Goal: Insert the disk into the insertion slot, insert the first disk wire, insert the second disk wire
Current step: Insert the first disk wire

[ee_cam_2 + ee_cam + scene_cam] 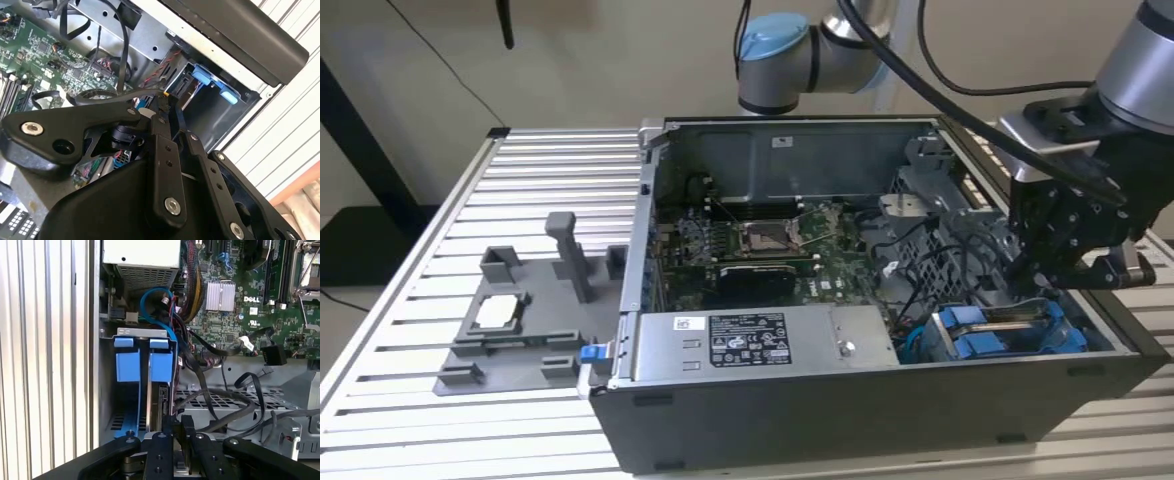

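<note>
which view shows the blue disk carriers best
The first wrist view: it looks straight onto the blue disk carriers, side by side in the drive cage. The exterior view shows the carriers from farther off, at an angle; the second wrist view catches their blue end tabs.

The computer case (881,420) sat on the table (400,400), a fixture (520,340) at the exterior view's left; inside, the disk (1003,330) stood in the insertion slot (106,385) beside the power supply (747,345).

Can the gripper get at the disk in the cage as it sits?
Probably yes: the gripper hangs right above the disk's exposed edge, and the black cables run beside it, not across it.
</note>
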{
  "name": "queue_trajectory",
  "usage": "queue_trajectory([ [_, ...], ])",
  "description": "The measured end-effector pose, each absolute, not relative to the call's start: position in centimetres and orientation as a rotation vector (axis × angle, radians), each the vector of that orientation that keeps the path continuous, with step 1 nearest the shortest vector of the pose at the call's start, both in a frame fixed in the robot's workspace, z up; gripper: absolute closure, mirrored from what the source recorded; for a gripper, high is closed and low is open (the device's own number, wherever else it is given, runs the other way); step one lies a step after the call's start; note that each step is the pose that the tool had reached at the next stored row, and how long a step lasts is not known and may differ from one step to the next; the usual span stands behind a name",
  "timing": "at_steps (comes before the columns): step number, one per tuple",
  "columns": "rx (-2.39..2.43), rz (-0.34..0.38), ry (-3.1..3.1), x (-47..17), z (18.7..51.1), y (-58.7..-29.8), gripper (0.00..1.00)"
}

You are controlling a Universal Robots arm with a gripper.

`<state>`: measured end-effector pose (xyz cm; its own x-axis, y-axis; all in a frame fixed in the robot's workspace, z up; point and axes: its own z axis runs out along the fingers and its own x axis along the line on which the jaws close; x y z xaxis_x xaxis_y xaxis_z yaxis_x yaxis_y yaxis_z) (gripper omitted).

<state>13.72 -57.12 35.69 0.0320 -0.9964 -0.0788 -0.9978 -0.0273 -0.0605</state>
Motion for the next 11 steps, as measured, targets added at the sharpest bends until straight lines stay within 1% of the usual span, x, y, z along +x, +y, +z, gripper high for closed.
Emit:
queue_trajectory([
  [11, -2.182, 0.02, 2.118, 14.03, 34.63, -57.67, 0.81],
])
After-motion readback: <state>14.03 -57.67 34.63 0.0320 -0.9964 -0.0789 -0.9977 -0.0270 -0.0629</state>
